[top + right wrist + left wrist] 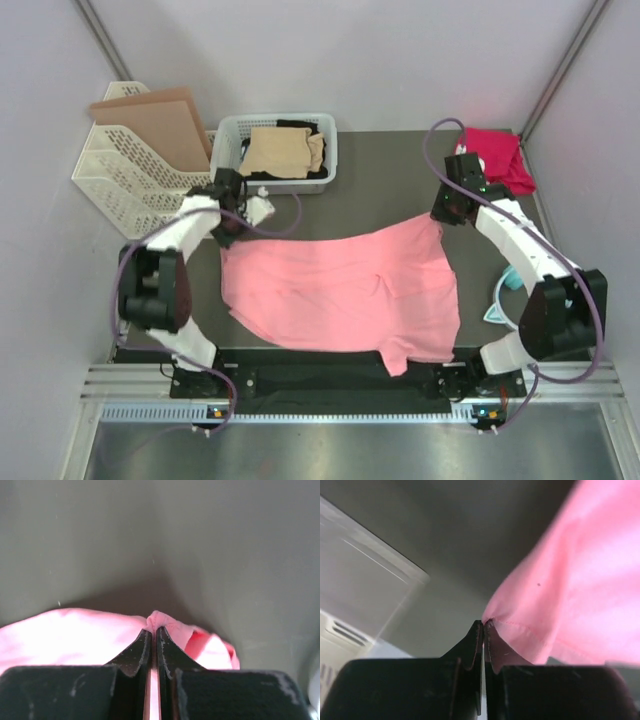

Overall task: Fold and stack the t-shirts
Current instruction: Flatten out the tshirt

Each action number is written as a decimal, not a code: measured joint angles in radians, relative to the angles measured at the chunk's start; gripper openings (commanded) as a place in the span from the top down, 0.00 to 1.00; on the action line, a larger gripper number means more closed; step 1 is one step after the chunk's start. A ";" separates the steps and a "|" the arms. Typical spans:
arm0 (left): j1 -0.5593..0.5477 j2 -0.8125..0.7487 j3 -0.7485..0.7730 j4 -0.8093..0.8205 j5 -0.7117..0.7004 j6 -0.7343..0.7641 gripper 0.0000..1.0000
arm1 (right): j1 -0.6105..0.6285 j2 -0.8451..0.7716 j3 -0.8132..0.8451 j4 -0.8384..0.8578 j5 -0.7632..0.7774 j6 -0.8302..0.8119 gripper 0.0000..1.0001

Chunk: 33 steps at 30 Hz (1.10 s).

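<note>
The salmon pink t-shirt (345,290) lies spread across the middle of the table. My left gripper (232,232) is shut on its far left corner, with the hem pinched at the fingertips in the left wrist view (484,624). My right gripper (441,218) is shut on its far right corner, where a bunch of pink cloth (160,620) sticks out between the tips (154,629). The magenta-red t-shirt (497,155) lies crumpled at the far right corner. A tan t-shirt (282,152) and a black one (298,126) lie in the white basket (228,142).
A white file rack (120,180) with brown card sheets stands at the far left. A teal headband (500,300) lies by the right arm's base. The booth walls close in on both sides.
</note>
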 measured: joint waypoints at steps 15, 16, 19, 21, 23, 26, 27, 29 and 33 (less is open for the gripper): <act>0.064 0.201 0.197 0.236 0.099 -0.023 0.23 | -0.004 0.251 0.119 0.142 0.058 -0.029 0.36; 0.064 0.167 0.170 0.242 0.102 -0.019 0.23 | -0.003 0.265 0.134 0.138 0.074 -0.037 0.35; 0.066 0.050 0.098 0.229 0.124 -0.006 0.23 | -0.002 0.266 0.158 0.117 0.138 -0.042 0.32; 0.066 -0.058 0.031 0.221 0.140 0.013 0.25 | 0.003 0.247 0.156 0.108 0.182 -0.045 0.32; 0.066 -0.152 -0.053 0.225 0.149 0.034 0.25 | 0.008 0.206 0.129 0.105 0.206 -0.045 0.33; 0.066 -0.198 -0.174 0.242 0.149 0.064 0.27 | 0.022 0.090 0.033 0.103 0.202 -0.038 0.35; 0.066 -0.185 -0.207 0.247 0.146 0.070 0.27 | 0.031 0.045 -0.008 0.101 0.196 -0.030 0.35; 0.066 -0.143 -0.241 0.247 0.143 0.072 0.28 | 0.050 -0.035 -0.090 0.101 0.180 -0.018 0.36; 0.070 -0.056 -0.236 0.274 0.143 0.067 0.30 | 0.079 -0.111 -0.207 0.088 0.146 0.005 0.38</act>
